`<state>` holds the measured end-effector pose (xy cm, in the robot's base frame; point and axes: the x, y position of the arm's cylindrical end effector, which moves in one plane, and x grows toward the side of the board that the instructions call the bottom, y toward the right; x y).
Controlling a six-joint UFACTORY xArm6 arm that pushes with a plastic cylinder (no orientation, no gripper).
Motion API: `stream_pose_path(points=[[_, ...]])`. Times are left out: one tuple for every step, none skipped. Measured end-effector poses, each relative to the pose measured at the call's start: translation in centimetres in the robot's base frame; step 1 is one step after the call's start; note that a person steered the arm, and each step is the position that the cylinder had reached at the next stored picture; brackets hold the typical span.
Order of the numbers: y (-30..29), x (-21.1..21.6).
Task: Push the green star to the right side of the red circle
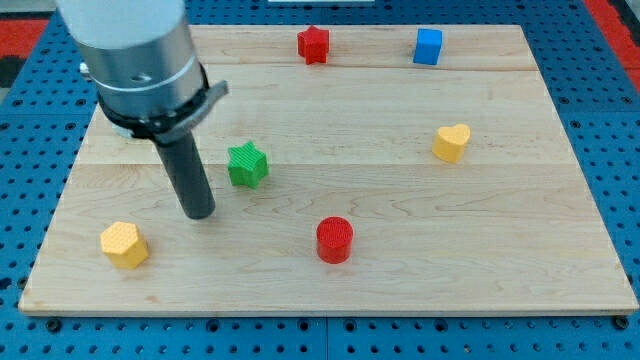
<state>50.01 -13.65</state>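
No jaws here to open or close: the arm ends in a plain rod holding nothing, and my tip (201,213) rests on the tabletop (400,290) just to the view's left and a little below the green star (247,164), apart from it. The task looks barely begun: the star sits up and to the view's left of the red circle (334,239), well apart, and must travel past it to the view's right. The yellow hexagon (124,244) lies clear.

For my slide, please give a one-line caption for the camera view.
My tip rests just left of and below the green star, which lies up-left of the red circle.
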Motion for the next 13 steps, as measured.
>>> stream_pose_path(points=[[0.2,-3.7],[1.8,-5.2],[7.9,-5.2],[12.9,-5.2],[13.0,-7.0],[15.9,-7.6],[16.8,-1.5],[18.4,3.0],[18.0,1.4],[15.8,-0.5],[15.8,-4.2],[18.0,-4.0],[21.9,4.6]])
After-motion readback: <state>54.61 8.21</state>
